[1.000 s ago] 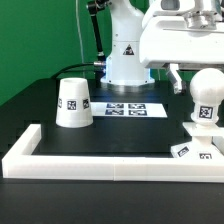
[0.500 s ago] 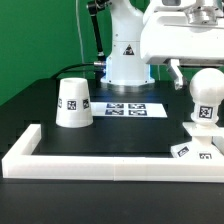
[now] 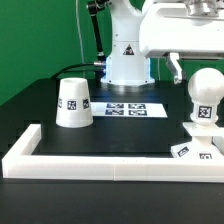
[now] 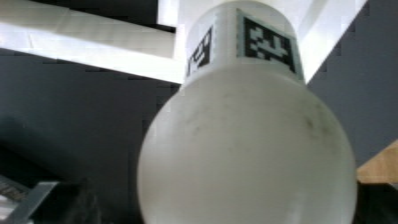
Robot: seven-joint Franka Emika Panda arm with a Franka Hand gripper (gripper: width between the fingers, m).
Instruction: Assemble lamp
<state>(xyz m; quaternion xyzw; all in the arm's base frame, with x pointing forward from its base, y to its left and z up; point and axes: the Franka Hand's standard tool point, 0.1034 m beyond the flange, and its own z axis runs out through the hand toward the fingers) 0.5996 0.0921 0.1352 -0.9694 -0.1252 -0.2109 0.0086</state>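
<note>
**Risk: bulb tipping off base**

Jaw state: cannot tell. One finger (image 3: 176,68) is showing just beside the bulb (image 3: 205,98); its partner is cropped. The gripper (image 3: 198,60) is hovering at the exterior view's upper right. The bulb is standing on the base (image 3: 196,150), possibly unseated. An off-centre squeeze is risking knocking it over.

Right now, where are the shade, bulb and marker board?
shade (image 3: 74,105): exterior view, middle of its side wall.
bulb (image 3: 207,86): exterior view, its round top.
marker board (image 3: 127,108): exterior view, centre of its top face.
</note>
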